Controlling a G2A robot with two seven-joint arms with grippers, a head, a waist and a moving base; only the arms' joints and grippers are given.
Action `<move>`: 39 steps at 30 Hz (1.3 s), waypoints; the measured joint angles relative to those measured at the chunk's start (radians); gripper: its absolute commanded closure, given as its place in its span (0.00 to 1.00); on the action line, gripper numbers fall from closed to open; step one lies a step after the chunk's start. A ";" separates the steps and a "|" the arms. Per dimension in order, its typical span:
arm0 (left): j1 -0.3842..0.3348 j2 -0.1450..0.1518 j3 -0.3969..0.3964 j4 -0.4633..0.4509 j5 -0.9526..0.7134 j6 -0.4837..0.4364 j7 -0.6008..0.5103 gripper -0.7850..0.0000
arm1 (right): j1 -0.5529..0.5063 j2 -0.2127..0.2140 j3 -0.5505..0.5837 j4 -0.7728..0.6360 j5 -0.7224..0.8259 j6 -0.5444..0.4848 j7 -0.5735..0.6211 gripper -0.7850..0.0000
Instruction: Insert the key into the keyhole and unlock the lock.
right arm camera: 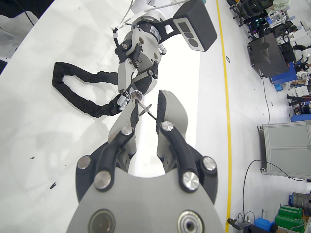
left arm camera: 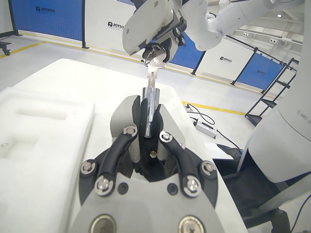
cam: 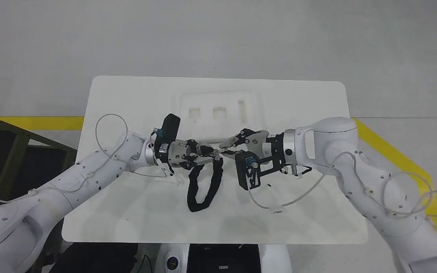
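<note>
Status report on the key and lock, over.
Left gripper shut on lock cylinder. Right gripper closing on key, blade tip at the keyhole, mostly out. Black chain trails to the table; nothing blocking.

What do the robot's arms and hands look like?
The left arm and right arm are smooth, white and rounded, each with a thin white cable looping beside it. A black camera box sits by each wrist. The left hand and right hand each have two grey fingers with black ribbed pads, black bars and shiny silver bolts.
</note>
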 measured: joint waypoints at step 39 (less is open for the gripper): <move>0.020 0.015 -0.079 -0.017 0.080 0.000 0.000 1.00 | -0.043 -0.029 -0.061 0.014 0.752 0.398 0.583 0.82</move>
